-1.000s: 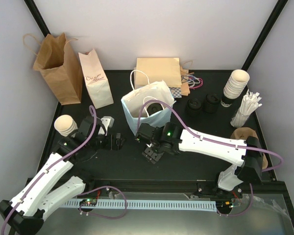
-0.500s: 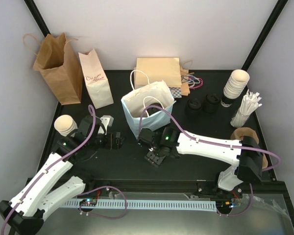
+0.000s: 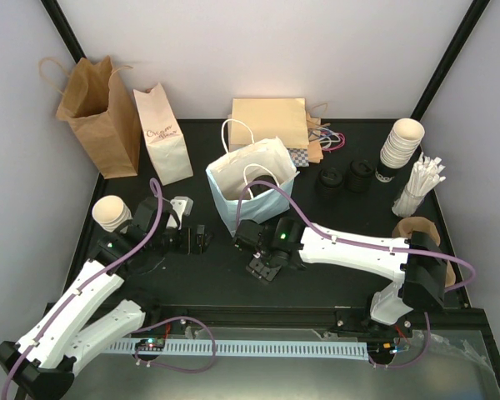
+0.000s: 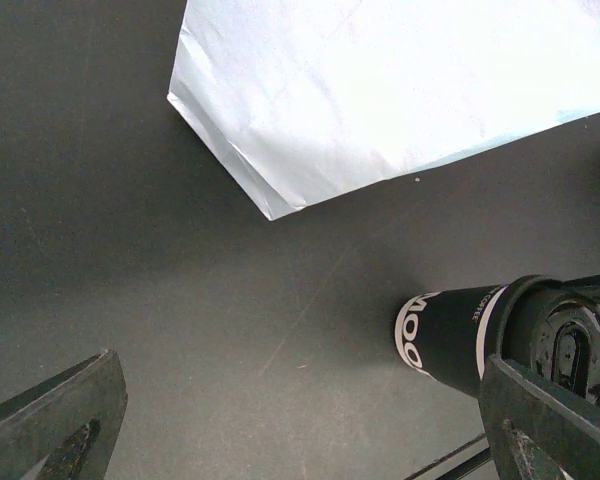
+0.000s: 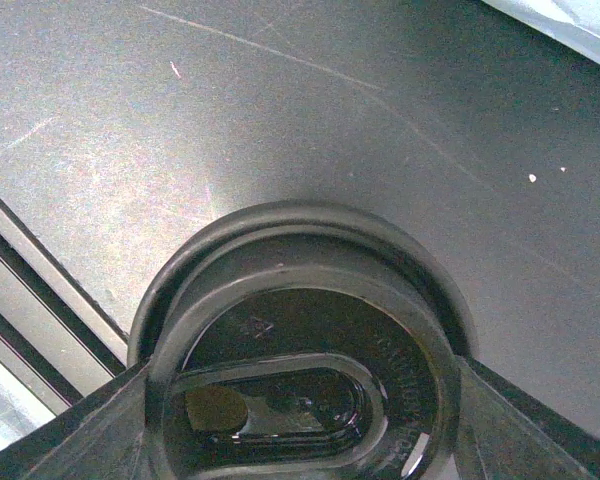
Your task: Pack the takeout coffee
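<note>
Tech A: When checking the right gripper, state the grip.
Tech B: Clamped on the coffee, jaws pressed to both sides of the black lid. Found lower centre of the top view, just below the bag; coffee and bag apart.
Tech A: Describe the coffee.
Tech B: Low at the right edge of the left wrist view: dark wall, white lettering, pale band under the lid. Lid filling the lower half of the right wrist view, oval recess facing the camera. Contact between base and table: cannot tell.
Tech A: State the left gripper.
Tech B: Spread wide, holding nothing. Left of centre in the top view, near the coffee, not touching. Bag corner across the upper half of its wrist view, resting on the table.
</note>
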